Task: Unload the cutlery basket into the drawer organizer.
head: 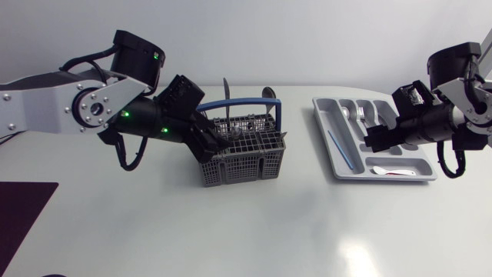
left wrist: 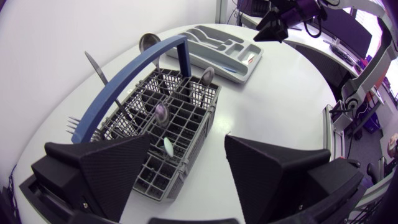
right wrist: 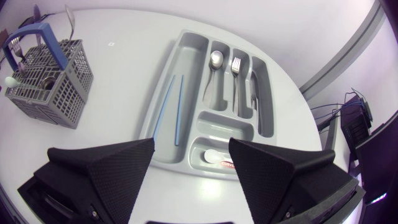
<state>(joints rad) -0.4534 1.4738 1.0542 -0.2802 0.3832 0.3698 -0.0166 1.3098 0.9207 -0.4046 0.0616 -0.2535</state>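
The grey wire cutlery basket [head: 247,160] with a blue handle [left wrist: 134,71] stands mid-table. In it are a knife [left wrist: 98,67], a fork [left wrist: 73,124], metal spoons [left wrist: 207,76] and a small white spoon [left wrist: 168,146]. My left gripper [head: 214,141] hangs open over the basket's left end, and nothing is between its fingers [left wrist: 109,168]. The grey drawer organizer [head: 324,127] lies to the right. It holds a spoon [right wrist: 215,61], a fork [right wrist: 236,67], two blue sticks [right wrist: 171,109] and a small white spoon [right wrist: 217,157]. My right gripper [right wrist: 189,168] is open and empty above the organizer's near end.
The white table runs bare between basket and organizer and along the front. A dark mat [head: 19,215] lies at the table's front left corner.
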